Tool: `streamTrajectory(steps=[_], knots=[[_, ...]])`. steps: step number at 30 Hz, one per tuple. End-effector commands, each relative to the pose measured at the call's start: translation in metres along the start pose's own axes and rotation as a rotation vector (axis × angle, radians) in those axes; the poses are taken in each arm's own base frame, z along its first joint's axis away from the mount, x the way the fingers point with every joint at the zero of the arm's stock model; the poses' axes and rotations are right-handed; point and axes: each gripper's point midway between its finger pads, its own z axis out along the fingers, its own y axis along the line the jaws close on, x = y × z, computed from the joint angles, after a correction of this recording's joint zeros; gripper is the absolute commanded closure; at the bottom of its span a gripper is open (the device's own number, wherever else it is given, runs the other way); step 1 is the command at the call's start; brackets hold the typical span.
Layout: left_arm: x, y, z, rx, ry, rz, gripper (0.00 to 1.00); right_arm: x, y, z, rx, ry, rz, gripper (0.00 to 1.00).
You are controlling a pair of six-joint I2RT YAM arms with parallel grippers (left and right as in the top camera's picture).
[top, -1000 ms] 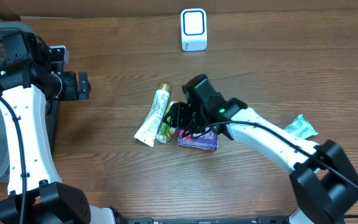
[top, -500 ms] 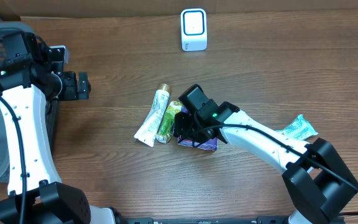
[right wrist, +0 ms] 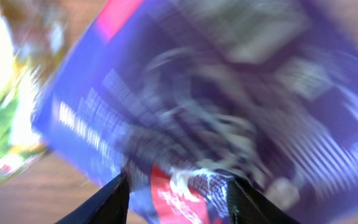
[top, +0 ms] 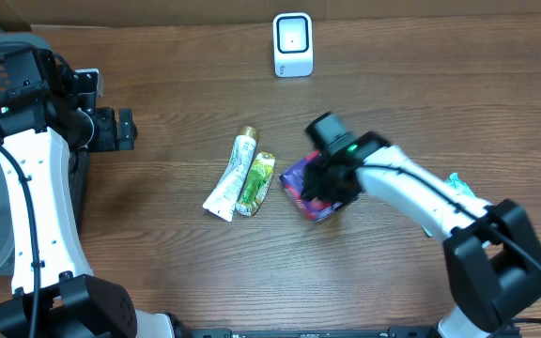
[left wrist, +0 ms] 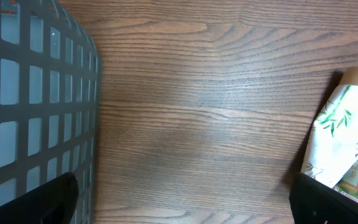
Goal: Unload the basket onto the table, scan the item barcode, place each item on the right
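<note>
The purple packet (top: 301, 178) is being pushed along by the right fingers (right wrist: 110, 202) over mid-worktop (top: 158, 272), just right of the two tubes (top: 242, 178). The scanner (top: 292, 44) is standing well apart, so the scan itself is not yet done. The left fingers (left wrist: 36, 199) are standing spread wide, empty.

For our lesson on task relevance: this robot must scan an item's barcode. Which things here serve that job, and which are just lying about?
For the job:
purple packet, being pushed along by the fingers of the right gripper
white scanner

Lying about:
white tube
green packet
teal packet
grey basket
left gripper, fingers open
</note>
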Motion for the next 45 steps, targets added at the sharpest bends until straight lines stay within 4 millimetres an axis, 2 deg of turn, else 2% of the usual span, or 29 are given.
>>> streamTrajectory(steps=[1, 5, 8, 10, 11, 12, 15, 16, 19, 21, 24, 28, 37, 40, 43, 45], knots=[[0.001, 0.001, -0.003, 0.001, -0.006, 0.022, 0.0, -0.04, -0.036, -0.018, 0.089, -0.1, -0.146, 0.48], [0.001, 0.001, -0.003, 0.001, -0.006, 0.022, 0.0, -0.066, -0.057, -0.038, 0.091, -0.147, -0.159, 0.45], [0.001, 0.001, -0.003, 0.0, -0.006, 0.022, 0.0, -0.084, -0.054, -0.071, 0.021, -0.18, -0.117, 0.44], [0.001, 0.001, -0.003, 0.001, -0.006, 0.022, 0.0, -0.094, -0.05, -0.1, -0.042, -0.207, -0.084, 0.44], [0.001, 0.001, -0.003, 0.0, -0.006, 0.022, 0.0, -0.099, -0.054, -0.121, -0.067, -0.229, -0.032, 0.4], [0.001, 0.001, -0.003, 0.001, -0.006, 0.022, 0.0, -0.1, -0.059, -0.13, -0.08, -0.237, -0.014, 0.34], [0.001, 0.001, -0.003, 0.0, -0.006, 0.022, 0.0, -0.096, -0.082, -0.136, -0.079, -0.216, 0.02, 0.16], [0.001, 0.001, -0.003, 0.001, -0.006, 0.022, 0.0, -0.092, -0.088, -0.133, -0.095, -0.187, 0.013, 0.15], [0.001, 0.001, -0.003, 0.001, -0.006, 0.022, 0.0, -0.08, -0.088, -0.115, -0.199, -0.114, -0.081, 0.12], [0.001, 0.001, -0.003, 0.001, -0.006, 0.022, 0.0, -0.07, -0.093, -0.095, -0.221, -0.061, -0.118, 0.05], [0.001, 0.001, -0.003, 0.0, -0.006, 0.022, 0.0, -0.059, -0.099, -0.066, -0.234, 0.0, -0.113, 0.02], [0.001, 0.001, -0.003, 0.001, -0.006, 0.022, 0.0, -0.047, -0.086, -0.044, -0.367, 0.038, -0.165, 0.01], [0.001, 0.0, -0.003, 0.001, -0.006, 0.023, 0.0, -0.03, -0.091, 0.008, -0.435, 0.115, -0.119, 0.02], [0.001, 0.0, -0.003, 0.001, -0.006, 0.024, 0.0, -0.027, -0.087, 0.019, -0.485, 0.123, -0.106, 0.11], [0.001, 0.0, -0.003, 0.001, -0.006, 0.023, 0.0, -0.024, -0.089, 0.027, -0.489, 0.129, -0.073, 0.26], [0.001, 0.0, -0.003, 0.001, -0.006, 0.023, 0.0, -0.023, -0.089, 0.029, -0.488, 0.134, -0.051, 0.43]])
